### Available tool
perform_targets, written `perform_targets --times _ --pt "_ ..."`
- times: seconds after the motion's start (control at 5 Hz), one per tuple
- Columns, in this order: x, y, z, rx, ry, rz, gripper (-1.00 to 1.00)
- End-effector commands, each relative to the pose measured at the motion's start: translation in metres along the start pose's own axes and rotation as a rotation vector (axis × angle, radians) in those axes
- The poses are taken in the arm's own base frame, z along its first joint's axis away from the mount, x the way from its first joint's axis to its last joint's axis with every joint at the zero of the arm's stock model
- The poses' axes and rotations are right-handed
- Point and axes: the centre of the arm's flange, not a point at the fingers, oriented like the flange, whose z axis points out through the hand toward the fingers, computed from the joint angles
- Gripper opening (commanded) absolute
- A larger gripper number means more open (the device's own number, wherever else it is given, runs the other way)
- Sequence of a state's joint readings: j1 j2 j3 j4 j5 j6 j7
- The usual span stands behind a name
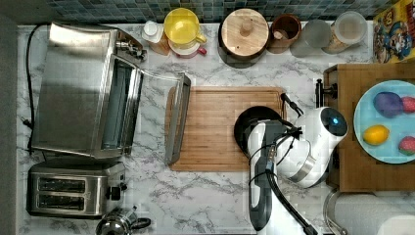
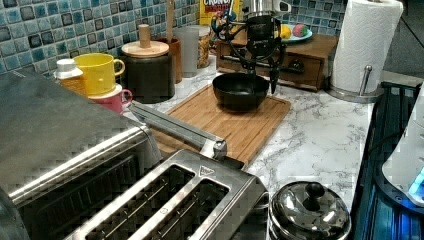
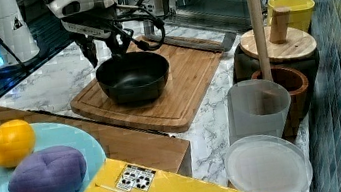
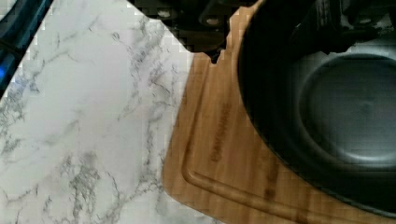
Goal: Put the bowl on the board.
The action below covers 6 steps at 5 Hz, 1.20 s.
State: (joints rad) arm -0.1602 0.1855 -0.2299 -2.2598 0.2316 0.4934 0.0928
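The black bowl [image 3: 133, 78] sits upright on the light wooden board [image 3: 192, 83], at the board's right end in the top view [image 1: 247, 120]. My gripper [image 3: 103, 52] is open and hangs just over the bowl's rim, one finger outside the wall and the other over the inside. The left view shows the same spread fingers [image 2: 274, 80] above the bowl [image 2: 240, 90] on the board [image 2: 235, 127]. In the wrist view the bowl [image 4: 345, 107] rests near the board's corner [image 4: 219, 154]. My arm covers part of the bowl in the top view.
The toaster oven's open door [image 1: 178, 117] overlaps the board's left edge in the top view. A yellow cup [image 1: 182, 27], a lidded dark pot [image 1: 243, 32] and jars line the back wall. A wooden tray [image 1: 359, 166] with a blue fruit plate stands at the top view's right.
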Motion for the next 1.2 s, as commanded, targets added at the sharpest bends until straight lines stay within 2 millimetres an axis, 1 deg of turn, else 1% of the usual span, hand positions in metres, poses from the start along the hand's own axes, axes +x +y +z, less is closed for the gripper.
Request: perform_targets --times 0.2,1.2 --pt "-0.0247 -0.0217 -0.0740 0.127 0.111 -0.023 0.00" --pt "-0.0247 -0.0218 -0.0741 0.127 0.111 -0.023 0.00"
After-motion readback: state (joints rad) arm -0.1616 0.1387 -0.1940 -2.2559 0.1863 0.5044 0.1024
